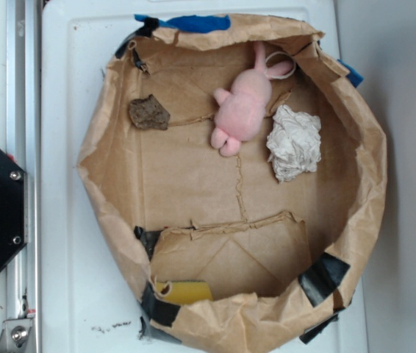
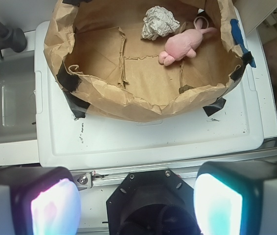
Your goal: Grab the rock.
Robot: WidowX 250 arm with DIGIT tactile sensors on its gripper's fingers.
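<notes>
Wrist view, from the near edge outward: the gripper [image 2: 137, 205] fills the bottom of the frame, its two pads [image 2: 55, 208] set wide apart with nothing between them, hanging above the robot's black base [image 2: 148, 205]. Beyond that lies the white lid [image 2: 143, 139], and on it the paper tub [image 2: 128, 105], its crumpled wall taped with black. The rock [image 2: 186, 89] sits just inside the tub's near wall, half hidden by the rim in this view. Farther in lies the pink toy [image 2: 183, 45], and beyond it the paper ball [image 2: 159, 22].

The exterior view shows the rock [image 1: 149, 112] plainly: a dark, rough chunk on the tub floor [image 1: 186, 176] close to the wall, apart from the toy [image 1: 242, 107], with the ball [image 1: 295, 142] on the toy's other side. No arm appears over the tub here.

As I judge it, nothing of the grab is done: the claw is well away from the rock and empty. Reaching over the rim, descending beside the wall, closing and lifting all remain.
</notes>
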